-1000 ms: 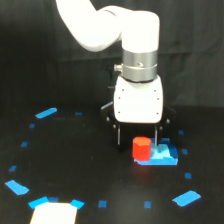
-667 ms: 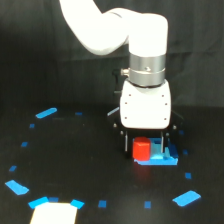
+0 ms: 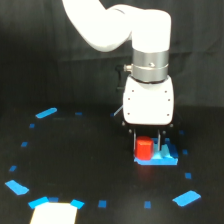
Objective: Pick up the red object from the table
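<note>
Red object [image 3: 144, 148] sat on the black bench [image 3: 75, 165], right on top of a flat blue patch [image 3: 159, 157] toward the exterior view's right. The gripper [image 3: 146, 136] hung straight over it, low down, with its big white body just above the block. Two thin dark fingers [image 3: 135, 136] came down from the white body, one on each side of the red object. The jaws were set narrow, only a bit wider than the block. The picture was too blurry to tell if the fingers were touching the block or were just beside it, so I could not tell if the jaws were holding it. The block looked like it was resting on the blue patch. A second before, the gripper was a little more toward the exterior view's left, and the whole red object could be seen in front of it. At this moment the gripper had moved over, and the top of the block could still be seen. The red object had shifted slightly to the exterior view's right, and the blue patch was in the same spot as before. Small blue tape marks [image 3: 46, 113] lay in a ring on the bench, well apart from the block.
</note>
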Tool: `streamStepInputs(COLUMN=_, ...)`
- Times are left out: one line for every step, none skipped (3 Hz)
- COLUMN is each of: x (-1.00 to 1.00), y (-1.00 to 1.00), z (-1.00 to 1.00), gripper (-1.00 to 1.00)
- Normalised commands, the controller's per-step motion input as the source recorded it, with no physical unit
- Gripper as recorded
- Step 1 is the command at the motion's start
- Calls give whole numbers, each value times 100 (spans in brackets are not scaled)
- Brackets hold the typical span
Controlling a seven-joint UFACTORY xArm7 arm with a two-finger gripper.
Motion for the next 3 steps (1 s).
streamStepInputs(x=28, y=8, z=76, gripper=-100)
streamStepInputs(x=70, y=30, z=100, gripper=-95)
streamStepInputs(x=27, y=16, z=100, gripper=-98)
